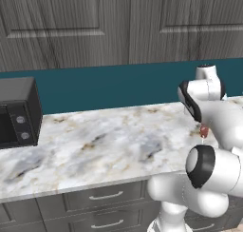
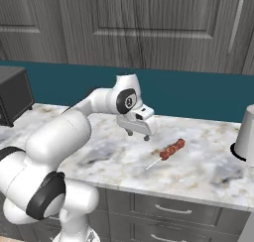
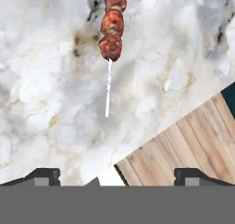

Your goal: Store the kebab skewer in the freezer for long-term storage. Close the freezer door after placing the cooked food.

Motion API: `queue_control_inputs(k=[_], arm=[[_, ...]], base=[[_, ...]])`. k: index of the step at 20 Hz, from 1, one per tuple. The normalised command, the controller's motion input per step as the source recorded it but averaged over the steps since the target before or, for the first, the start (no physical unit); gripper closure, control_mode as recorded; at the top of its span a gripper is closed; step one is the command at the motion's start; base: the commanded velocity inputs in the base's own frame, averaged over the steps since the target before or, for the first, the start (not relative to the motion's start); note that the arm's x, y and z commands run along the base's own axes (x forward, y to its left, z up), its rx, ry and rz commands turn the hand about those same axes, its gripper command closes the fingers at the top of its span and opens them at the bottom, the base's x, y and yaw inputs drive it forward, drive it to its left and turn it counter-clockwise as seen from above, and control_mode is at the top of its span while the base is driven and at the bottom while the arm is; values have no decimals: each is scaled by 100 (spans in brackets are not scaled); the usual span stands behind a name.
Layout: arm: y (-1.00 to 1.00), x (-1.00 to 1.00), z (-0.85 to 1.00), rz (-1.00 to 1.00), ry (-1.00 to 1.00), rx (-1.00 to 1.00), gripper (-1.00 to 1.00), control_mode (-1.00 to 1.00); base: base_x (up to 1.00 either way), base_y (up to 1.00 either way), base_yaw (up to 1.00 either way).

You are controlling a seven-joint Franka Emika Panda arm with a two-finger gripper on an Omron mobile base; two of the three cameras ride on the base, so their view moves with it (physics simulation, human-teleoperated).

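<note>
The kebab skewer (image 2: 169,151) lay flat on the marble table (image 2: 208,171), toward its front half, with the red-orange chunks bunched at the end farther from the front edge and the bare pale stick pointing toward that edge. Nothing touched it. In the left base view only a small red piece of the kebab skewer (image 1: 204,130) showed past the robot's white forearm.

The gripper (image 2: 139,135) hung above the table, to the left of the skewer in the right base view, near it but clearly apart from it. Its two fingers pointed down and stood spread, with a wide gap between them and nothing held. In the hand view the two dark fingertips (image 3: 43,176) sat far apart at the bottom, and the kebab skewer (image 3: 112,32) lay ahead of them at the top of the frame, its stick running toward the camera. The table's front edge crossed the lower right of that view, with a wooden floor (image 3: 193,145) beyond it.

A black microwave (image 1: 16,112) stood at the left end of the table against the teal backsplash (image 1: 109,86). A pale grey cylindrical vessel (image 2: 246,133) stood at the right end, well apart from the skewer. Grey wood-grain wall cabinets (image 2: 149,23) hung above, and grey drawers with silver handles (image 2: 173,209) ran below the table.
</note>
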Motion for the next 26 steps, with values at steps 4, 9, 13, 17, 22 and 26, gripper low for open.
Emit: queue_control_inputs(k=[4, 9, 13, 17, 22, 26], arm=[[-73, 18, -18, -7, 2, 2, -100, -100], [-62, 18, -4, -9, 1, 1, -100, -100], [-25, 21, -37, -3, -1, 8, -100, -100], [-2, 2, -20, 0, -12, 4, -100, -100], [1, 17, -30, 0, -9, 2, -100, -100], [3, 18, -25, 0, -1, 0, -100, -100]], base=[[0, 0, 0], [0, 0, 0], [0, 0, 0], [0, 0, 0], [0, 0, 0], [0, 0, 0]])
